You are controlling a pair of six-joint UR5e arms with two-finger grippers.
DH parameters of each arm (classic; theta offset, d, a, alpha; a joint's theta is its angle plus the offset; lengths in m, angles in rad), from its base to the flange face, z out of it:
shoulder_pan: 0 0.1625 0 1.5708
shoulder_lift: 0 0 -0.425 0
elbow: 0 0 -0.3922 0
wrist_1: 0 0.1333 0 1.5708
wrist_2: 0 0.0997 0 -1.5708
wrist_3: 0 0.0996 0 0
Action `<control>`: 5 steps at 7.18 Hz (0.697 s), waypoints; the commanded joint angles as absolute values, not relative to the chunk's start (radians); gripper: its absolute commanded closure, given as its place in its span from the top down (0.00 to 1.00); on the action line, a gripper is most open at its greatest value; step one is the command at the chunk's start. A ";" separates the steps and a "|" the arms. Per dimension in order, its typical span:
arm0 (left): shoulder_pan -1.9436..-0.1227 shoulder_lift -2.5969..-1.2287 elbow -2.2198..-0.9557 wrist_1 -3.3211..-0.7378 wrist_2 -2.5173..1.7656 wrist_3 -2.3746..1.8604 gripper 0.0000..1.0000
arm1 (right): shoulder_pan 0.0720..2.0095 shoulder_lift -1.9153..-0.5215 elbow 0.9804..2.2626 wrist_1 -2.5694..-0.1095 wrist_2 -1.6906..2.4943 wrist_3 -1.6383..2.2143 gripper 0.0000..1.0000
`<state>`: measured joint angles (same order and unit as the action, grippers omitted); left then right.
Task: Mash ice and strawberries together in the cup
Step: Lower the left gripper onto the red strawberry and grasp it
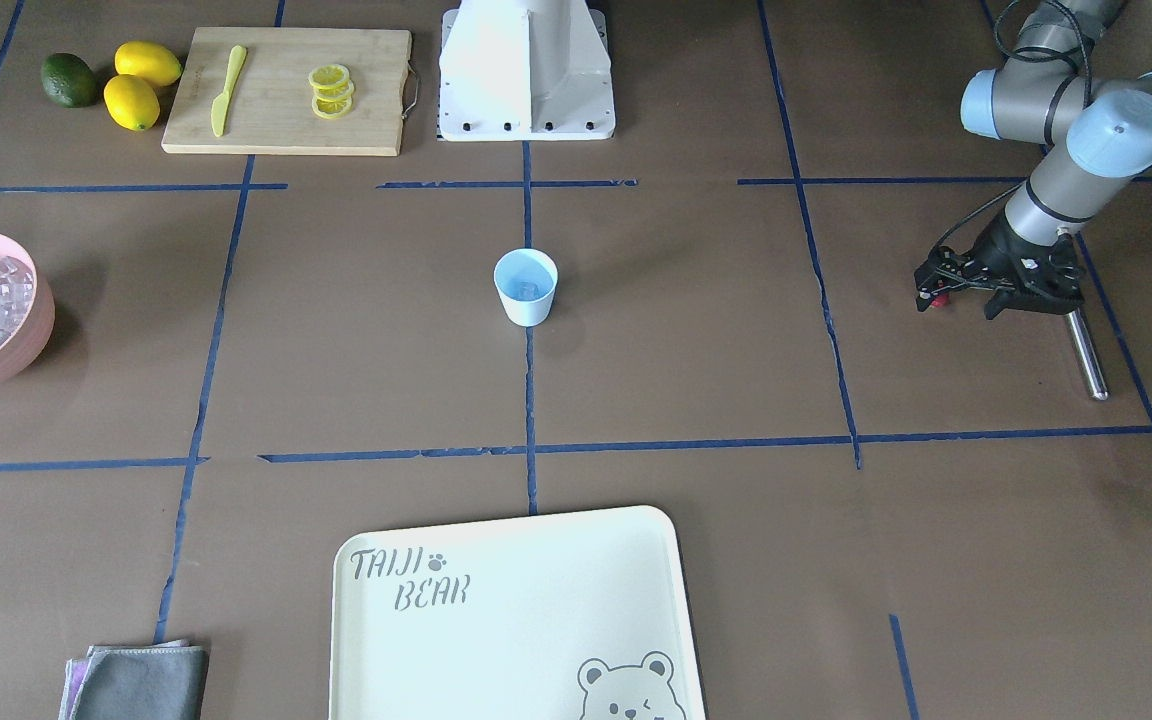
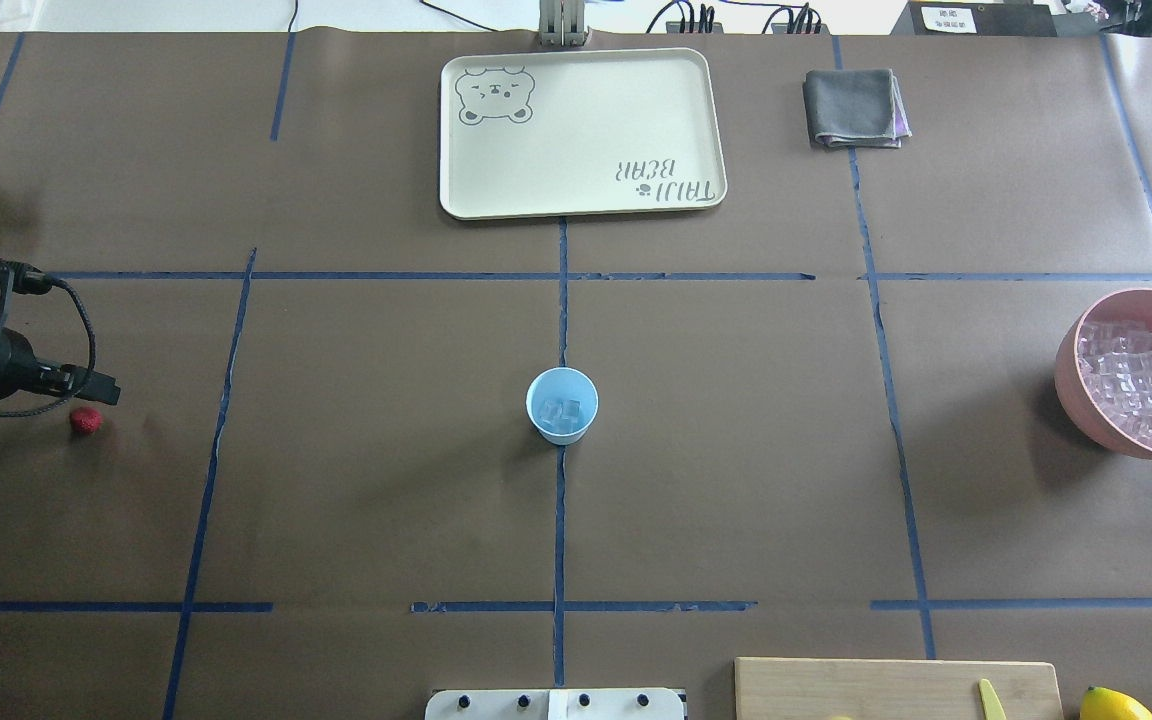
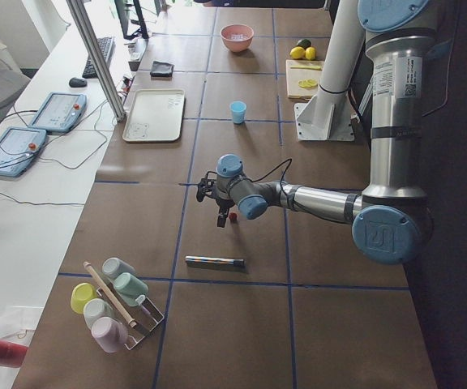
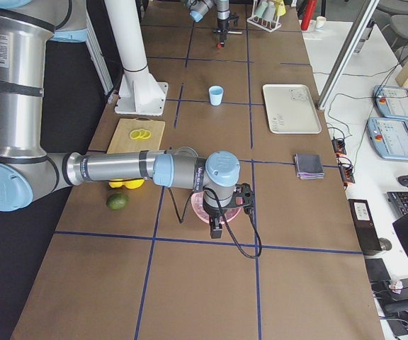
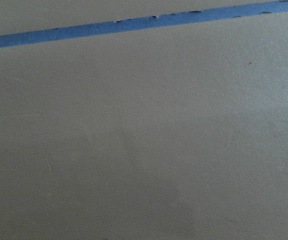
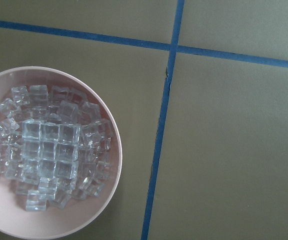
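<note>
Brown paper tabletop (image 1: 686, 330) gridded in blue tape. At centre, cup (image 1: 526, 290) upright with a few ice (image 2: 560, 412) cubes inside, within reach of both arms. Left gripper (image 1: 936, 290) low, just beside strawberry (image 2: 86, 420) lying on the tabletop, seemingly to collect it; fully open, nothing clearly held. Right gripper (image 4: 217, 228) above pink bowl (image 2: 1066, 375) of spare ice; likewise fully open

We saw a brown table (image 2: 386, 480) crossed with blue tape. On it stood the cup (image 2: 562, 405) at the middle, a tray (image 2: 586, 130), a cloth (image 2: 854, 108), a pink bowl (image 2: 1071, 388), a board (image 1: 276, 125) with lemons (image 1: 131, 102) and a green fruit (image 1: 69, 80) beside it, a strawberry (image 2: 86, 420), a steel rod (image 1: 1086, 355) and a cup rack (image 3: 116, 304).
</note>
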<state>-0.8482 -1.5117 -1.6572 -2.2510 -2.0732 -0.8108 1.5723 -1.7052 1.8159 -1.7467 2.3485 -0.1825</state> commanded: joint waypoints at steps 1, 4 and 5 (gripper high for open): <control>-0.831 -1.505 -1.664 -2.255 -2.075 -0.816 1.00 | 1.572 -1.709 1.816 -1.743 2.349 -0.183 1.00; -0.804 -1.491 -1.667 -2.255 -2.075 -0.816 1.00 | 1.572 -1.716 1.813 -1.740 2.349 -0.183 1.00; -0.801 -1.490 -1.667 -2.255 -2.075 -0.818 1.00 | 1.572 -1.718 1.813 -1.736 2.349 -0.183 1.00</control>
